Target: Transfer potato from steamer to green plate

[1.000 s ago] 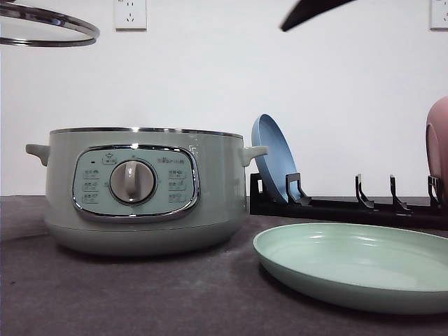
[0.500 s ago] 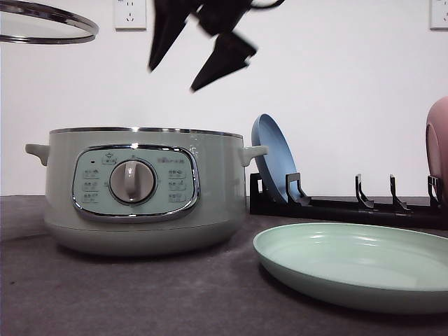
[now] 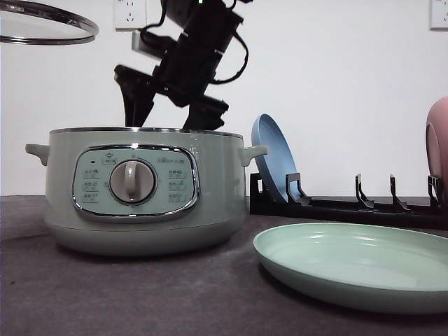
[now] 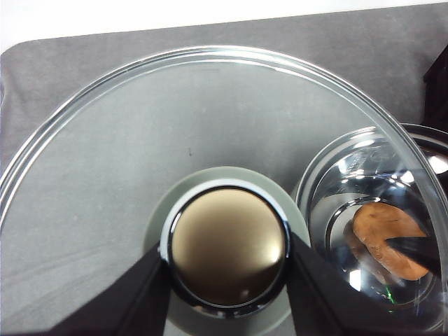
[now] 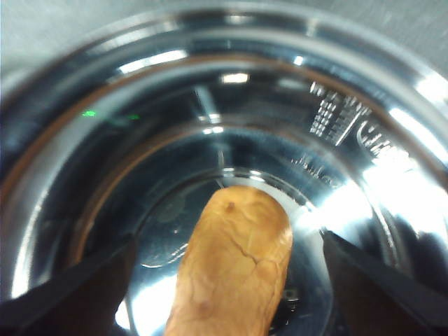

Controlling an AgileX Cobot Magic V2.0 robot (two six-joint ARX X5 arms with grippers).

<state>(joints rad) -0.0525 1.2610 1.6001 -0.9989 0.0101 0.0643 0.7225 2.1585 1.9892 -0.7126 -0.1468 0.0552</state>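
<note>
Front view, near to far: wide, shallow, glossy mint-green plate (image 3: 357,266) lies flat on dark grey table covering (image 3: 140,294), right foreground, nothing on it. Just left of it and apart, large round sage-green steamer pot (image 3: 140,189) w/ chrome rim, side handles, front panel w/ round dial; lid off. Behind plate, black dish rack (image 3: 350,206) holds a blue plate (image 3: 274,162) on edge at its left end and a pink plate (image 3: 439,150) at frame's right edge. Right gripper (image 3: 168,117), black, hangs tilted over steamer mouth, fingertips at rim level, fingers spread wide. Right wrist view: smooth orange-brown oval potato (image 5: 234,269) lies on shiny steel floor of the steamer bowl, betw. the two parted fingers (image 5: 77,297), neither touching it. Left wrist view: left gripper (image 4: 229,276) clamped on gold-brown, chrome-ringed knob (image 4: 229,250) of round glass lid (image 4: 105,175), held up and away from pot; through the glass, potato (image 4: 385,238) shows in steamer bowl below. Front view, top left: lid's chrome rim (image 3: 49,24) in the air, well above and left of steamer. White wall w/ socket (image 3: 130,12) behind.
</note>
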